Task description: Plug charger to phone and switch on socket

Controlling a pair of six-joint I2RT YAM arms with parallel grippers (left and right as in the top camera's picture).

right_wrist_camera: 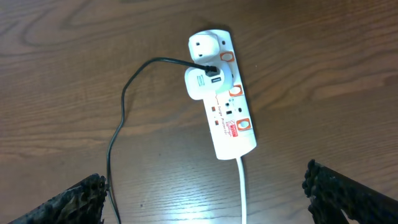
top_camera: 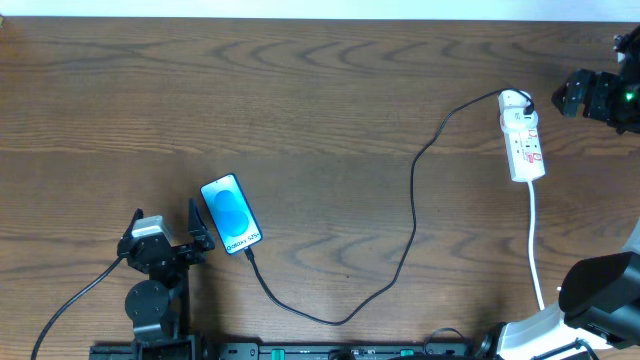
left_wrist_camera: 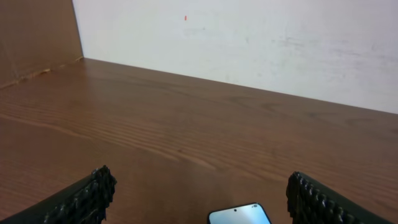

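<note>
The phone point(top_camera: 231, 214), blue screen up, lies at the table's front left; its top edge point(left_wrist_camera: 240, 214) shows low between my left fingers. The charger point(top_camera: 414, 200), a thin black cable, runs from the phone's lower end in a long loop to the socket point(top_camera: 521, 133) at the far right. I cannot tell whether its tip is seated. My left gripper point(top_camera: 166, 222) point(left_wrist_camera: 200, 182) hangs open just left of the phone. My right gripper point(top_camera: 567, 97) point(right_wrist_camera: 205, 177) is open beside and above the socket point(right_wrist_camera: 227, 99), where the charger point(right_wrist_camera: 122, 106) enters a white adapter point(right_wrist_camera: 202, 81).
The socket's own white cord point(top_camera: 535, 240) point(right_wrist_camera: 241, 186) trails toward the front right, near the right arm's base point(top_camera: 600, 290). A pale wall point(left_wrist_camera: 249, 37) stands behind the table's far edge. Bare wood lies between phone and socket.
</note>
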